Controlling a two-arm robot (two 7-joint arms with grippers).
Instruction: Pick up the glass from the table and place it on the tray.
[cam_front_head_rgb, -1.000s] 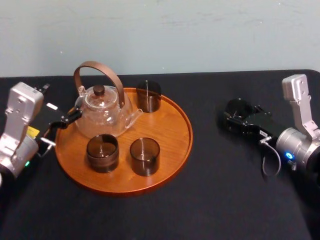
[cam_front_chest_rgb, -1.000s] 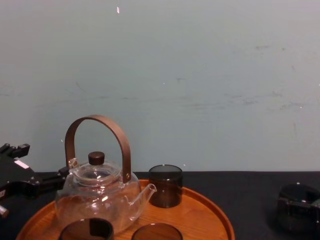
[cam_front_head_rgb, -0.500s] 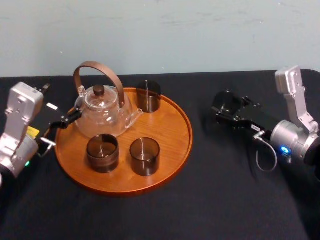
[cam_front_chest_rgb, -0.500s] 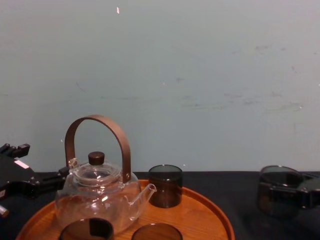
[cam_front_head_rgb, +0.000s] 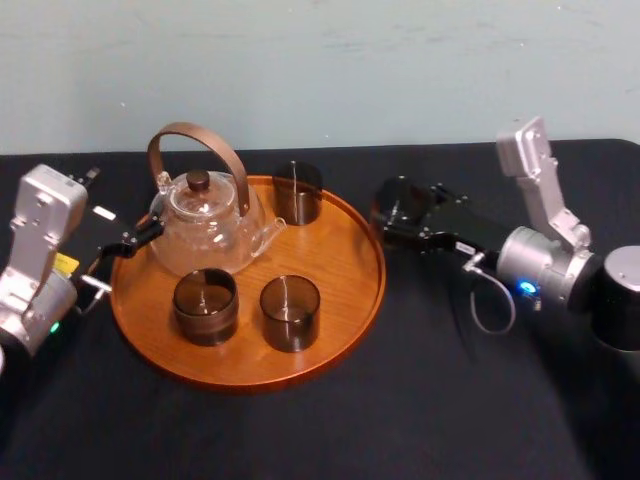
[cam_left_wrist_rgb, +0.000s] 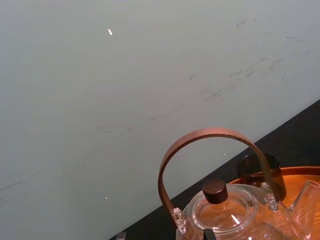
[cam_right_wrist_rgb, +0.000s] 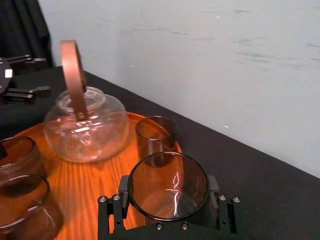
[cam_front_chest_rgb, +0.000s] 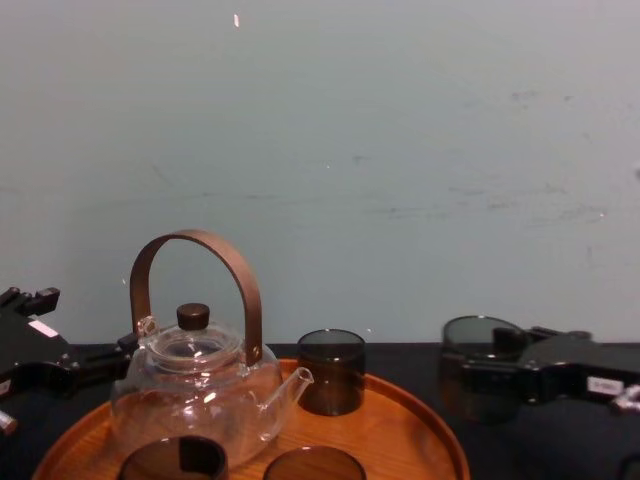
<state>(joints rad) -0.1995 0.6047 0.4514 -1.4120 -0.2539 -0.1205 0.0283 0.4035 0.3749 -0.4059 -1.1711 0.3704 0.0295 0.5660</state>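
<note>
The task is in its carrying step. The right gripper (cam_front_head_rgb: 410, 216) is clenched around the glass (cam_front_head_rgb: 396, 199) and holds it just outside the right rim of the tray (cam_front_head_rgb: 345, 325). It looks lifted clear of the desk (cam_front_head_rgb: 450, 400), not resting on it. The left gripper (cam_front_head_rgb: 130, 241) sits idle at the tray's left rim, just beside the teapot (cam_front_head_rgb: 205, 222); it is fully open.

The next move calls for taking the glass inward over the rim, high enough not to clip it, then lowering it onto bare wood and letting go. The tray's right side looks like the freest spot. It lies between the glass at the tray's back (cam_front_head_rgb: 297, 192) and the two glasses at its front (cam_front_head_rgb: 289, 313) (cam_front_head_rgb: 205, 306).

The head view lays out that free patch and how near the held glass is to the rim. The right wrist view shows the grip itself: the open mouth of the empty glass, with a black finger (cam_right_wrist_rgb: 121, 194) against each side of its wall. The chest view gives the side-on height, with the glass upright and its top a little above the back glass's top.
</note>
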